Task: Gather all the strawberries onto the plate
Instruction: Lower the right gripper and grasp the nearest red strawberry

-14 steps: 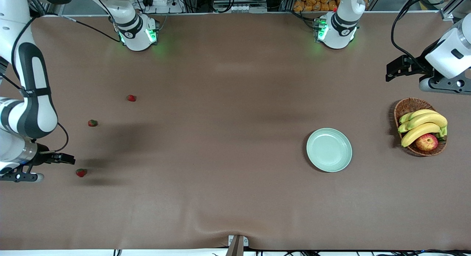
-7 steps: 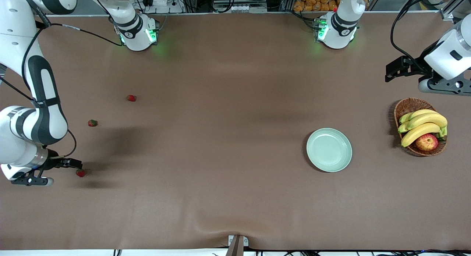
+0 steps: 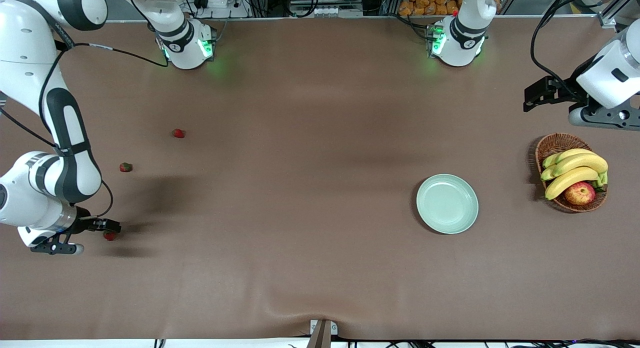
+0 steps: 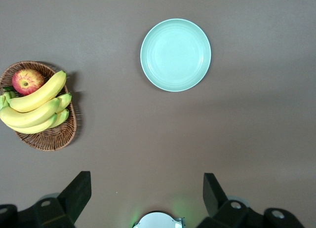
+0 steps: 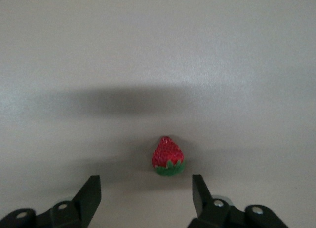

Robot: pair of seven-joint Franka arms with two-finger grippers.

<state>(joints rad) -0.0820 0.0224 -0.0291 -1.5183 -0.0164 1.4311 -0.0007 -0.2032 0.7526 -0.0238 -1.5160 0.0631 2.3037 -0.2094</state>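
Three strawberries lie on the brown table toward the right arm's end. The nearest one to the front camera (image 3: 110, 235) (image 5: 168, 156) is red with a green leafy top. It sits just ahead of my right gripper (image 3: 106, 226) (image 5: 146, 191), which is low over it and open, the berry outside the fingertips. The other two strawberries (image 3: 125, 167) (image 3: 178, 133) lie farther from the camera. The pale green plate (image 3: 447, 203) (image 4: 176, 55) is bare, toward the left arm's end. My left gripper (image 3: 536, 96) (image 4: 146, 188) waits open, high over the table, holding nothing.
A wicker basket (image 3: 552, 147) (image 4: 49, 136) with bananas (image 3: 575, 170) and an apple (image 3: 580, 193) stands beside the plate at the left arm's end. The two arm bases (image 3: 187, 45) (image 3: 455, 43) stand along the back edge.
My right gripper has come down toward the nearest strawberry, but its tips do not reach it yet. The strawberries, the plate and the left arm have not moved.
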